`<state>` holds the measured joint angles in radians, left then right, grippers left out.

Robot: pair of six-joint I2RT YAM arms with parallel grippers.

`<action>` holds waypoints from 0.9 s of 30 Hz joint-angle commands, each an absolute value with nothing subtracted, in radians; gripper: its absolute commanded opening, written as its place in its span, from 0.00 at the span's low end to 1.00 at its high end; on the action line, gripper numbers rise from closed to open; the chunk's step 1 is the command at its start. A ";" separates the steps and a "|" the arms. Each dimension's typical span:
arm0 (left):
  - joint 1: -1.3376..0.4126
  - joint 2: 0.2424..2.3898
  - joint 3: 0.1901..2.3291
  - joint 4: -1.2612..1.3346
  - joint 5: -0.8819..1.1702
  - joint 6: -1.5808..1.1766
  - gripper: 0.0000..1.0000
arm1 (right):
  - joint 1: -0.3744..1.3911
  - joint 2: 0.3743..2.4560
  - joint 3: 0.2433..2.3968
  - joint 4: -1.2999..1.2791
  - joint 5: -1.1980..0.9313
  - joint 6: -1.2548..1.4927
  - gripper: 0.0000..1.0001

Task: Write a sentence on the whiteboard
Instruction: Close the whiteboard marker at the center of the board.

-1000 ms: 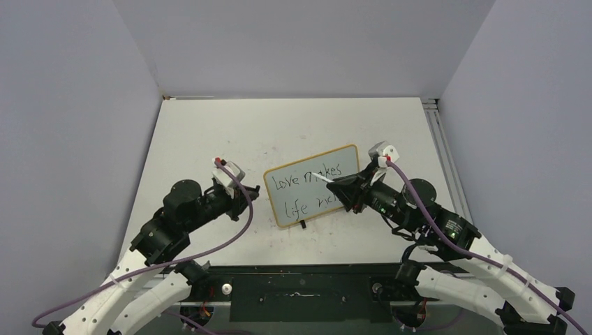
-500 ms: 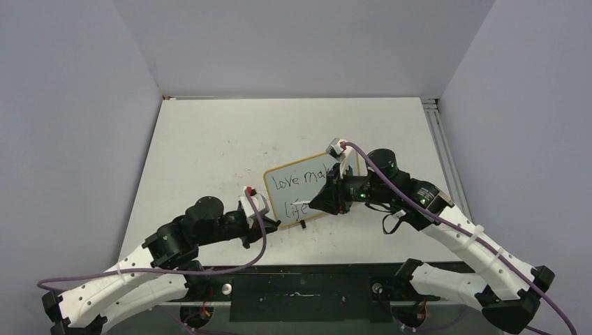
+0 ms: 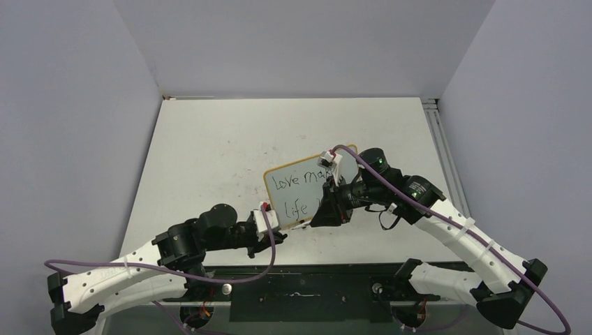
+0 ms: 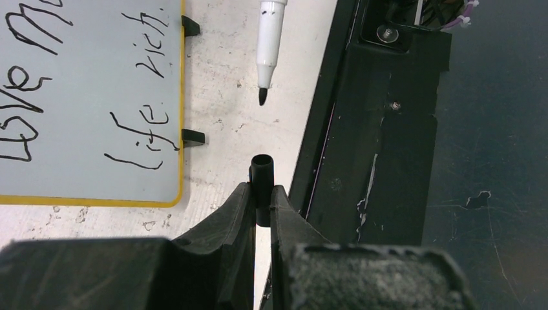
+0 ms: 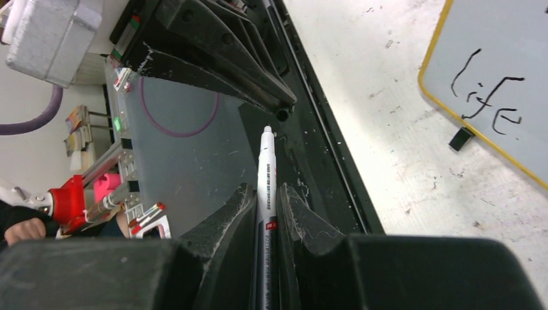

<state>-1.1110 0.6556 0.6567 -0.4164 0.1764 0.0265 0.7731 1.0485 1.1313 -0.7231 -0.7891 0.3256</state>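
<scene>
**A:** Where is the whiteboard (image 3: 279, 197) now?

**B:** It is on the table (image 4: 220, 84), in the middle, between my two arms. The sentence (image 4: 145, 132) is on it in black. I can read "life rich" on the low line.

**A:** And the pen?

**B:** The marker (image 4: 270, 39) is just off the near edge of the board, by its little black feet. My right gripper (image 5: 266, 190) is clenched on the marker's body. The bare black tip sticks out past the fingers.

**A:** Which way does the tip point?

**B:** Right at the cap (image 4: 261, 169). My left gripper (image 4: 260, 194) is squeezed tight on that cap, with its open end facing the tip. Pen and cap lie almost on one line, with a small gap between them. They are not touching. I think the next move is to push them together along that line.

**A:** Which arm is nearer?

**B:** Both are close. Either one could cross the gap.

**A:** Anything you can't see?

**B:** From above, my right arm covers the end of both lines. The pen and cap are too small to pick out there. From the right wrist the tip looks a bit to one side of the cap's hole, so I can't tell if they truly line up.
</scene>
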 commanded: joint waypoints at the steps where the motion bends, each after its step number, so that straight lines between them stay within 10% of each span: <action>1: -1.134 0.666 0.664 -0.390 0.167 0.054 0.00 | 0.770 1.061 1.128 -0.709 -0.872 0.314 0.05; 27: -1.181 0.693 0.666 -0.402 0.164 0.050 0.00 | 0.775 1.103 1.039 -0.640 -0.917 0.322 0.07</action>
<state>-1.1767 0.6891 0.6567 -0.4194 0.1608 0.0418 0.7731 1.1019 1.0351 -0.6960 -0.8852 0.3260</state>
